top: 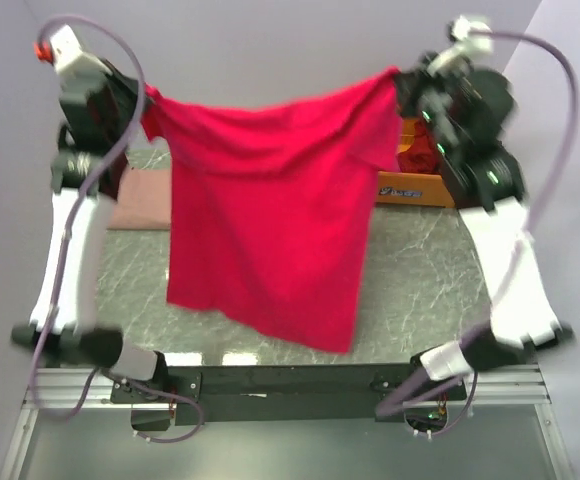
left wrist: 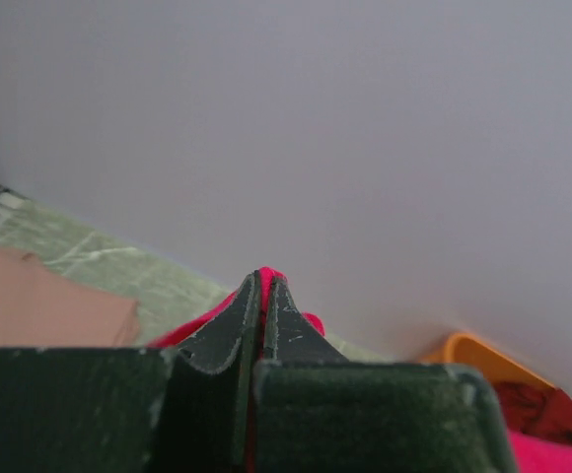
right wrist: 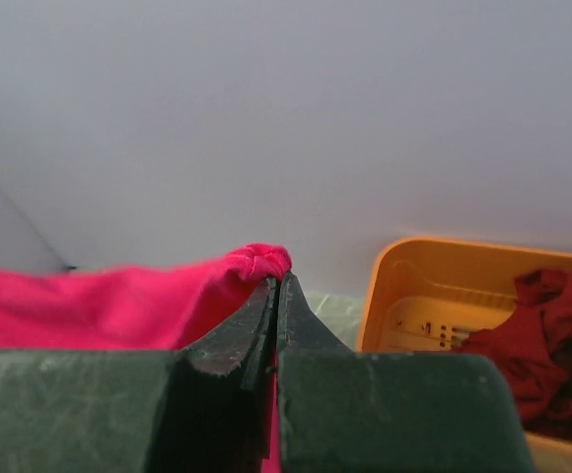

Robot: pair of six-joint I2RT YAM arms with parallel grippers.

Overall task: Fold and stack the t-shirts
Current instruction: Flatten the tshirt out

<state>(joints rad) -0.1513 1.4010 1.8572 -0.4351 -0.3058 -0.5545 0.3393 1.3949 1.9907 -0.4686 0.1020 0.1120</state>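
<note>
The bright pinkish-red t-shirt [top: 270, 220] hangs spread in the air between both arms, its hem low over the table. My left gripper [top: 148, 100] is shut on its left upper corner; the cloth [left wrist: 263, 276] pokes out between the pads. My right gripper [top: 398, 80] is shut on its right upper corner [right wrist: 256, 261]. A folded pale dusty pink shirt [top: 140, 200] lies flat on the table at the left, also in the left wrist view [left wrist: 39, 305]. A dark maroon shirt [right wrist: 547, 340] lies crumpled in the orange bin.
The orange plastic bin [top: 410, 180] stands at the back right of the green marbled table [top: 420, 290]; it shows in the right wrist view [right wrist: 414, 296] and the left wrist view [left wrist: 473, 355]. Grey walls close the back and sides.
</note>
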